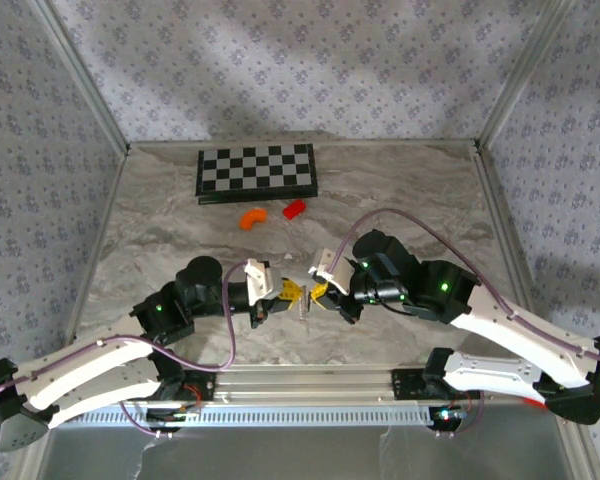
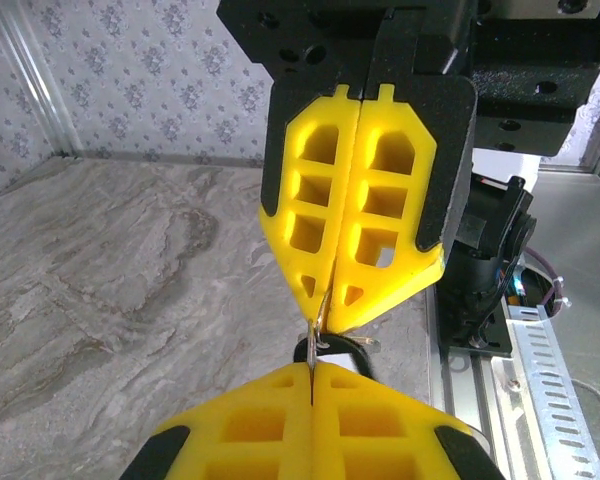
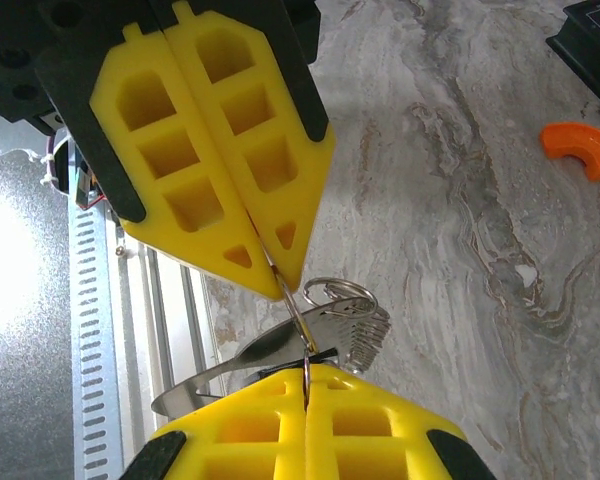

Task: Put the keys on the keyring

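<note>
1. Where the two arms meet over the worktop's (image 1: 160, 230) near part, left gripper (image 1: 292, 293) and right gripper (image 1: 320, 292) each clamp the one keyring (image 3: 298, 320); its keys (image 3: 330, 332) hang bunched, count unclear.
2. Beyond lie one orange curve (image 1: 252, 217), one red block (image 1: 295, 208) and one checkerboard (image 1: 257, 172).
3. Marbled grey worktop; floral-papered walls (image 1: 300, 60).

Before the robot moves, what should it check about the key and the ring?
1. Left gripper shut on the keyring: ok.
2. Right gripper shut on the same keyring: ok.
3. Silver key hanging at the keyring, between the two grippers: ok.
4. Key fully threaded on: cannot tell.
5. Orange curved piece lying well away on the table: ok.
</note>
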`<action>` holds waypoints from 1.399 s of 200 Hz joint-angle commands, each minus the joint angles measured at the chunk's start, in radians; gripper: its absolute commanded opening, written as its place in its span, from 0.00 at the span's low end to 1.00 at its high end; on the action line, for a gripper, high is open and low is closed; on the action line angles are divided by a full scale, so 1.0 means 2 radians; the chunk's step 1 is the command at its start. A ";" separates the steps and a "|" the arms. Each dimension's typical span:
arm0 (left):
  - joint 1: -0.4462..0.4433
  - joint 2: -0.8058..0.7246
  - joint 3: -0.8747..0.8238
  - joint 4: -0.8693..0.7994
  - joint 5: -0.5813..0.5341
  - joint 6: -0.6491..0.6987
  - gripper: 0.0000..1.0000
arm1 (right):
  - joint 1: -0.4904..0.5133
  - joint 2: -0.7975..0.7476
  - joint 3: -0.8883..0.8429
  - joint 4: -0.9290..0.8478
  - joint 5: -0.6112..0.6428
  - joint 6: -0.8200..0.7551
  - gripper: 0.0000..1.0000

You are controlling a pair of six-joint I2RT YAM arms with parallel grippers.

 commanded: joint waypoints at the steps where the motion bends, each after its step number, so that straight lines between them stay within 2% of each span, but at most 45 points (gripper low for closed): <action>1: -0.005 -0.010 0.001 0.015 0.001 0.006 0.00 | 0.005 0.001 0.017 -0.014 0.008 0.003 0.00; 280: -0.006 -0.008 0.006 0.008 0.002 0.008 0.00 | 0.005 0.005 0.022 -0.017 0.012 -0.002 0.00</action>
